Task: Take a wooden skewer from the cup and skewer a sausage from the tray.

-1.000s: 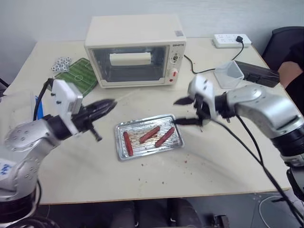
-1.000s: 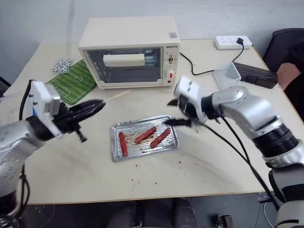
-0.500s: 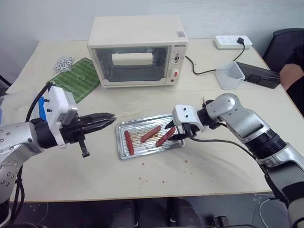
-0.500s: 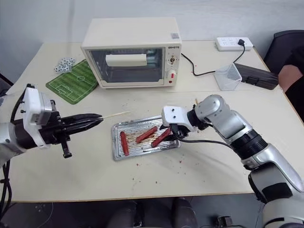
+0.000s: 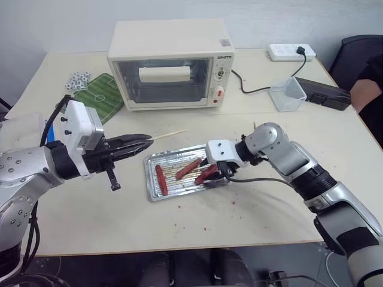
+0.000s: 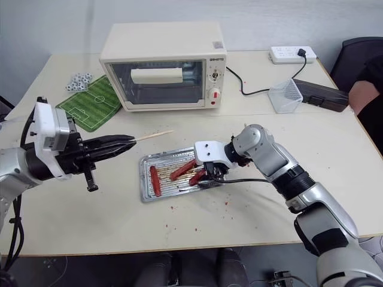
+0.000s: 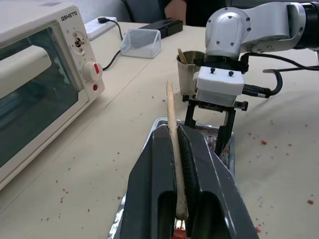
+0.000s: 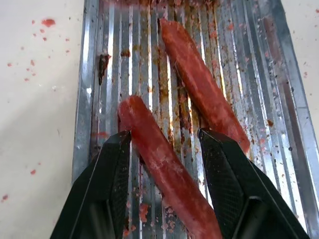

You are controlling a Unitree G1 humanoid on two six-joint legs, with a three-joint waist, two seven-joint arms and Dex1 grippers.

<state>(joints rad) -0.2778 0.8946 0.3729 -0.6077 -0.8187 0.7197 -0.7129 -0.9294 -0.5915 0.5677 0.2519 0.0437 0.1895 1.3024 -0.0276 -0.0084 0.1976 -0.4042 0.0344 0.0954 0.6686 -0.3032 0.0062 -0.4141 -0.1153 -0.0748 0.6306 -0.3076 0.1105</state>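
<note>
The left gripper (image 5: 142, 142) is clamped on the wooden skewer (image 5: 169, 134), left of the tray (image 5: 154, 185). The right gripper (image 8: 164, 142) is down in the tray's right part, its half-spread fingers (image 8: 112, 172) straddling the sausage (image 8: 162, 167), contact unclear

Centre of the bench (image 5: 90, 227): the tray (image 5: 157, 160), three sausages lying in it, the sausage (image 8: 164, 164) nearest the right side sitting between the fingers of the right end effector (image 6: 208, 176). Just right of the tray, behind that arm, the cup (image 7: 189, 69); behind the tray, a toaster oven (image 5: 170, 63). Left of the tray, the left end effector (image 5: 139, 143) with the wooden skewer (image 5: 168, 135) reaching toward the right.
</note>
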